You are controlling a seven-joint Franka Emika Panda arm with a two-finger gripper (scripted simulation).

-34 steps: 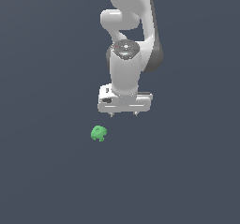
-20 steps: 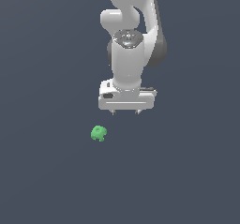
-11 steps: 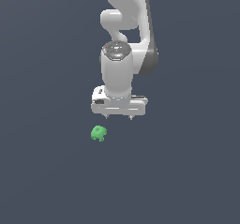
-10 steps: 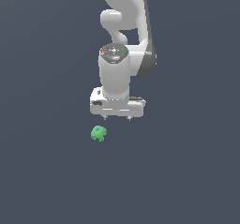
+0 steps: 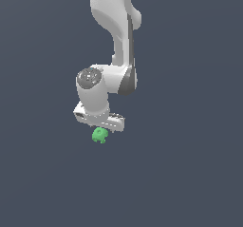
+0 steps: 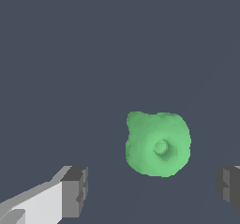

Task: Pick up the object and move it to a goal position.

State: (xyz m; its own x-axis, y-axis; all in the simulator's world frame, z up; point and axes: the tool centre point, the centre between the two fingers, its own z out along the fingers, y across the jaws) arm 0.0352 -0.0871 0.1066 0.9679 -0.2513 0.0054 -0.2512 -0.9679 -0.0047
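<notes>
I hover just above the blob (image 5: 99, 135), which lies on the floor, my claw (image 5: 101, 127) spread wide and empty. This is the approach before grasping. Next I should shift slightly toward 12 o'clock in the wrist view, drop, then close.

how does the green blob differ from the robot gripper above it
The green blob is bright green and lumpy; the gripper is white and boxy with grey pads. The green blob is far smaller than the gripper. The green blob lies loose on the dark floor; the gripper hangs over it, jaws open wide on either side.
</notes>
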